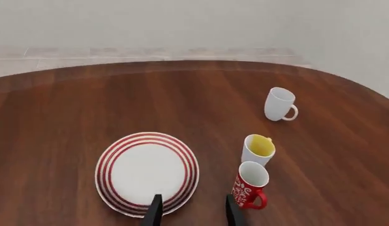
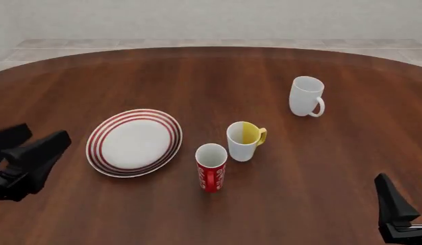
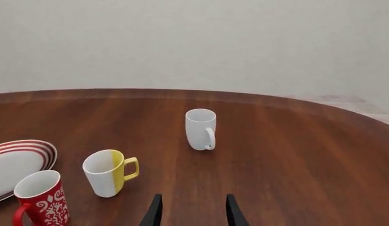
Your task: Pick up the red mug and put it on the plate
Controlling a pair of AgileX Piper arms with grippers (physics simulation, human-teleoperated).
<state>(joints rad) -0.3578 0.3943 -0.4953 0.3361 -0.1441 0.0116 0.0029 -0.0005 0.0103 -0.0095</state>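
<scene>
The red mug stands upright on the brown desk, just right of the plate and just beside the white-and-yellow mug; a plain white mug stands well apart, farther back on the right. The left claw hangs over the near edge of the plate with its fingers spread and nothing between them. The right claw is likewise parted and empty above bare desk.

yellow mug crowding red mug
</scene>
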